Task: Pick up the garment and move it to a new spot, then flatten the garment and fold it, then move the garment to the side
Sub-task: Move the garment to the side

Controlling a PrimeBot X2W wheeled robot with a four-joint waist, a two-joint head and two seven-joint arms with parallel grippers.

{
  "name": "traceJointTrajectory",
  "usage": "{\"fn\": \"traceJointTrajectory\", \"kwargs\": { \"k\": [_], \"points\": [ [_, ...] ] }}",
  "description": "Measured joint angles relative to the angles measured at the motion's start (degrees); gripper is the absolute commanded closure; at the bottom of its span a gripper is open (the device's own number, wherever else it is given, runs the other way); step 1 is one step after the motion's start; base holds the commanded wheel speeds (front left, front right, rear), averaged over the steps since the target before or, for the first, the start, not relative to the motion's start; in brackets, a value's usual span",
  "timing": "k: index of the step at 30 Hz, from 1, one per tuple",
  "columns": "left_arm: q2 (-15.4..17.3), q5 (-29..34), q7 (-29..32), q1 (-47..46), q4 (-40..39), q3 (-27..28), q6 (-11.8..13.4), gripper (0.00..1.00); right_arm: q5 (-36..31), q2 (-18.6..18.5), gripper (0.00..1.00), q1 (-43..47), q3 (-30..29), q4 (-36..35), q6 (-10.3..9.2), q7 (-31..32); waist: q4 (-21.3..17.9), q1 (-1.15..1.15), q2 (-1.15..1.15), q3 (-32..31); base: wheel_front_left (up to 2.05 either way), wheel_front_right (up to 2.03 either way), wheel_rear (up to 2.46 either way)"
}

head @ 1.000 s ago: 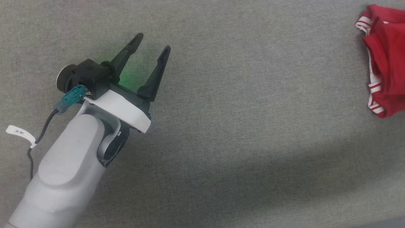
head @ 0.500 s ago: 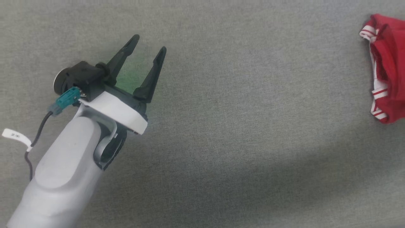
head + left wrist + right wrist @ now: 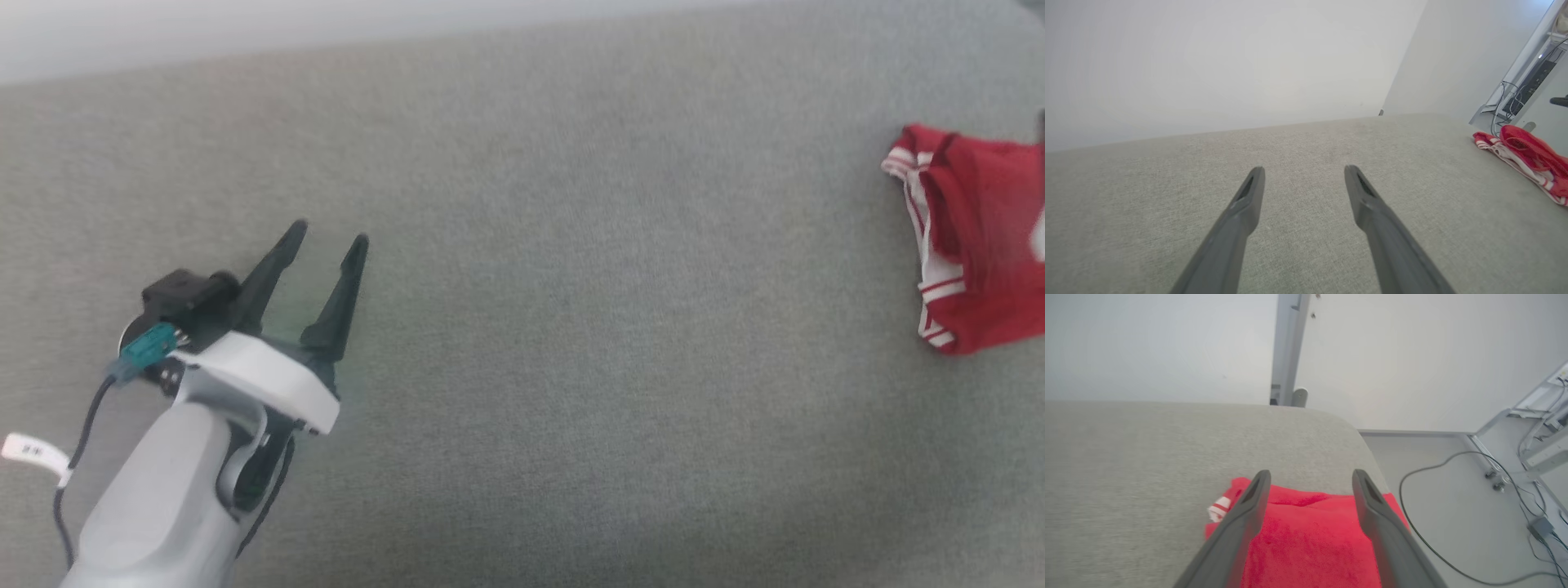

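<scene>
Head camera tilted up; far table (image 3: pixel 571 327) edge now visible. Shirt (image 3: pixel 971 261) bunched at right edge, right gripper (image 3: pixel 1310 473) above it, jaws spread, empty: looks set aside. Left gripper (image 3: pixel 328 232) open, moving at left.

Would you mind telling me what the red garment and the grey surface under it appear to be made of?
The garment looks like soft knit fabric, matte and slightly fuzzy, bunched in folds. The grey surface is probably woven cloth, matte with a fine weave.

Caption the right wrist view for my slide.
Right gripper, jaws open, poised over the red garment near the grey surface's rounded corner.
</scene>
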Motion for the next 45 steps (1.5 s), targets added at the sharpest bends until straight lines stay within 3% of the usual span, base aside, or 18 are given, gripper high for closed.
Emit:
{"fn": "traceJointTrajectory", "kwargs": {
  "k": [10,20,30,45],
  "points": [
    [0.8,-0.5,0.0,9.2,0.9,5.5,0.0,0.00,1.9,5.2,0.00,12.4,2.4,-7.1,0.01,-8.6,3.1,0.00,0.00,-9.1,0.00,0.00,0.00],
    [0.7,2.9,0.0,19.7,-2.0,14.4,0.0,0.00,0.4,8.8,0.00,25.6,-1.5,-15.0,0.00,-11.6,7.0,0.00,0.00,-16.7,0.00,0.00,0.00],
    [-1.2,6.7,0.0,27.1,-6.2,21.2,0.0,0.00,-2.6,13.5,0.00,37.5,-6.4,-26.0,0.00,-12.1,9.7,0.00,0.00,-19.2,0.00,0.00,0.00],
    [-2.8,8.2,0.0,30.9,-8.2,21.7,0.0,0.00,-5.9,20.4,0.00,50.1,-8.8,-38.6,0.00,-10.7,9.6,0.00,0.00,-19.6,0.00,0.00,0.00]
  ]
}}
